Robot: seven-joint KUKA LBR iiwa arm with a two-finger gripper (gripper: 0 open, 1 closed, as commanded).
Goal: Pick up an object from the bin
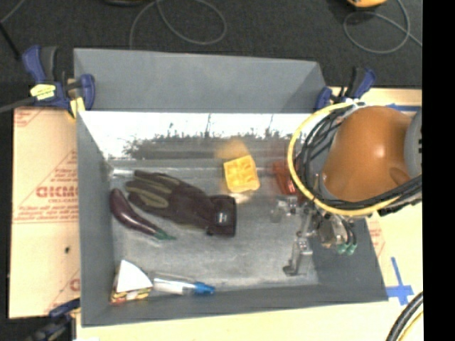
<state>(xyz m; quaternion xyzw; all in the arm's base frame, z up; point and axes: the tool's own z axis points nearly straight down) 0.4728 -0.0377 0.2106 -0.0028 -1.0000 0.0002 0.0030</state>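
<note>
My gripper [288, 237] hangs over the bare floor at the right side of the bin, open, with nothing between its fingers. Just beyond it, by the back wall, lies a small red thing [282, 179], partly hidden by the arm's cables. A yellow waffle-patterned block [240, 174] rests to the left of that, near the back wall. A dark glove [183, 202] lies flat in the middle left, its cuff pointing toward the gripper.
A purple eggplant-shaped toy [129, 214] lies along the glove's left side. In the front left corner sit a white triangular piece [132, 278] and a pen with a blue cap [183, 286]. The arm's orange cover and cables overhang the bin's right wall.
</note>
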